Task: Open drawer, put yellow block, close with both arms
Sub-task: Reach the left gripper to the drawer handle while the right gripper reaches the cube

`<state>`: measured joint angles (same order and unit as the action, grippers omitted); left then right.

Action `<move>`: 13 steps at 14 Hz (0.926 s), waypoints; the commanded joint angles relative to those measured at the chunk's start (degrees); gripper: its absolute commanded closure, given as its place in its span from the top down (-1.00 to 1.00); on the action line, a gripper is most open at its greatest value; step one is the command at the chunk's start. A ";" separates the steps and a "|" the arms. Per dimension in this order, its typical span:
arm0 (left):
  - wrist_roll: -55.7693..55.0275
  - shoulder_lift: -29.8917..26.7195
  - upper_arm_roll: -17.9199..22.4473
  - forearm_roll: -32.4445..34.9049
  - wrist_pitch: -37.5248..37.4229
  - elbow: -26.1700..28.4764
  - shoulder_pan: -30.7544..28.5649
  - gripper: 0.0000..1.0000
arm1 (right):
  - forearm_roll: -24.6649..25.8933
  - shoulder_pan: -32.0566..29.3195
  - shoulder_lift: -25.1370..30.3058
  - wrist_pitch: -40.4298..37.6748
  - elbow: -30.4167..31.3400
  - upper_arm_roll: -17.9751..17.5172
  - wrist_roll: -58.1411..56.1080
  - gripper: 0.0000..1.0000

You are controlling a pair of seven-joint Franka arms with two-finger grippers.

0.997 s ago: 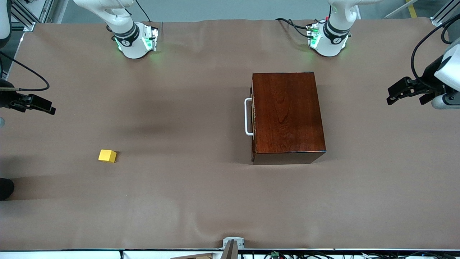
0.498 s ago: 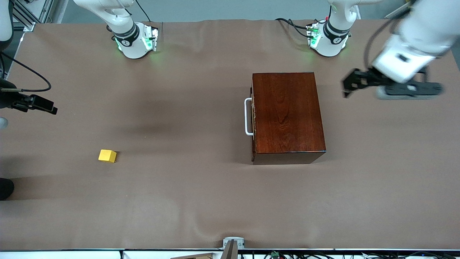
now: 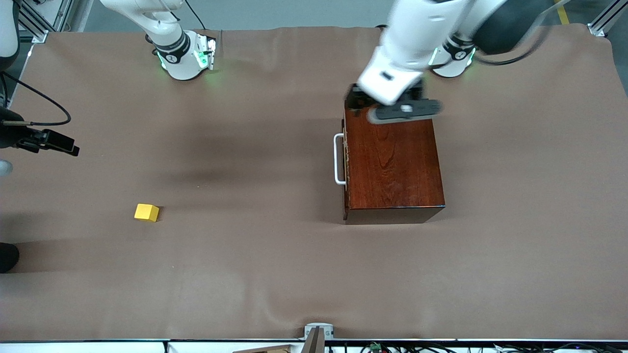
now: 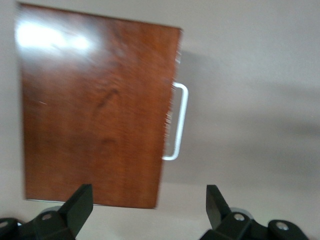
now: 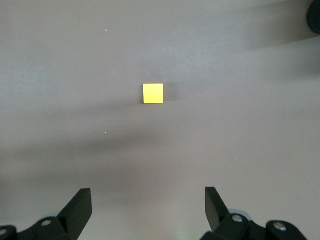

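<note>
Left gripper [image 4: 145, 210]: up in the air over the edge of the wooden box that lies farthest from the front camera, close to the left arm's base. Its two black fingers [image 4: 79, 204] are spread wide with nothing between them.

Wooden box [image 3: 392, 159]: glossy dark reddish-brown, resting on the table directly under the left gripper [image 3: 360, 100] and reaching from there toward the front camera. The left wrist view shows its broad top panel under the spread fingers.

Drawer: pushed fully into the box, so only its front edge shows on the side of the box that faces the right arm's end of the table.

Handle [image 3: 338, 159]: a white U-shaped bar on the drawer front, well apart from the left gripper and untouched. In the left wrist view the handle [image 4: 177, 122] sticks out from the box edge, between the two fingers in line of sight but far below them.

Right gripper [image 3: 61, 144]: up in the air at the right arm's end of the table, waiting. Its fingers [image 5: 80, 207] are spread wide and hold nothing.

Yellow block [image 3: 146, 212]: a small bright cube lying alone on the table, well apart from the box and below the right gripper's line of sight. In the right wrist view the block [image 5: 153, 93] sits ahead of the open fingers, not touched.

Table [image 3: 245, 274]: covered with a plain brown cloth.
</note>
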<state>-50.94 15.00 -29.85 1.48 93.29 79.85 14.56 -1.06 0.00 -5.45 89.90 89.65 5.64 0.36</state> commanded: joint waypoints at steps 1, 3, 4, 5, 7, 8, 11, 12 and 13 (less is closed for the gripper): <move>-2.94 6.52 0.49 6.41 -0.83 -6.02 7.56 1.00 | -0.26 0.00 0.97 1.42 2.02 -0.01 -0.10 1.00; -2.67 8.63 0.49 10.72 -0.92 -6.11 12.23 1.00 | -0.35 0.00 0.88 5.35 5.08 -0.01 -0.19 1.00; -2.67 10.21 0.49 11.96 -0.92 -6.20 13.73 1.00 | -0.35 -0.09 0.79 8.42 7.27 -0.01 -0.19 1.00; -2.67 11.88 0.49 12.40 -0.75 -6.46 15.05 1.00 | -0.35 -0.17 0.62 11.85 9.47 -0.01 -0.27 1.00; -2.85 14.78 2.32 12.76 -0.22 -7.69 17.94 1.00 | -0.35 -0.18 -0.70 18.88 13.34 -0.01 -0.27 1.00; -2.67 15.49 4.42 12.93 -0.04 -7.69 19.96 1.00 | -0.35 -0.09 -1.84 22.48 14.93 -0.01 -0.27 1.00; -2.50 17.86 12.59 12.93 0.57 -7.61 27.25 1.00 | -0.35 0.00 -6.75 29.01 15.73 -0.01 -0.27 1.00; -2.50 18.92 14.45 12.93 0.57 -7.60 28.84 1.00 | -0.52 0.09 -7.90 30.06 15.73 -0.01 -0.19 1.00; -2.32 19.97 15.77 12.93 0.57 -7.69 29.81 1.00 | -0.61 0.18 -9.30 30.77 15.73 -0.01 -0.01 1.00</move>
<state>-53.33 32.39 -16.99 12.85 94.36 74.38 41.48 -1.06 0.00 -12.75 119.36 105.71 5.65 0.36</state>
